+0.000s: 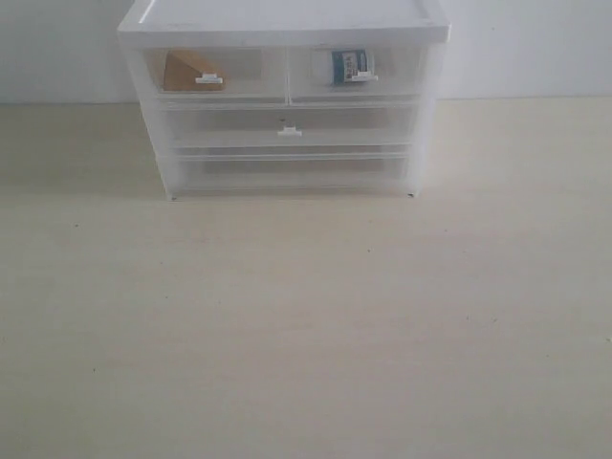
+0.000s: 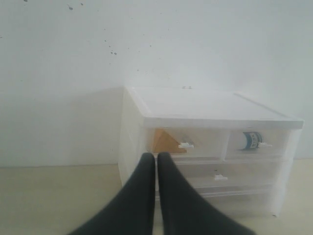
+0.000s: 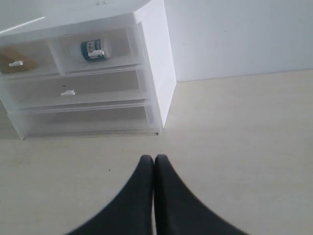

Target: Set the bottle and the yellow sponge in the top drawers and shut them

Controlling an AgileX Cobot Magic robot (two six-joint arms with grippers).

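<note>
With left fingers (image 2: 145,171) and right fingers (image 3: 145,174) shut tight and empty, we could only go wrong by bumping the closed top drawers (image 1: 253,72) holding the yellow sponge (image 1: 185,73) and bottle (image 1: 346,65).

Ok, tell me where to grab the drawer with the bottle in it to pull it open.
Pinch the small white handle, low at the middle of the drawer face, coming straight in from the front. The drawer sits shut, so that tab is the only part sticking out.

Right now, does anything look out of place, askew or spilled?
Nothing stands out. The yellow sponge and the bottle sit inside the shut top drawers. The left gripper and right gripper hang clear, fingers together.
</note>
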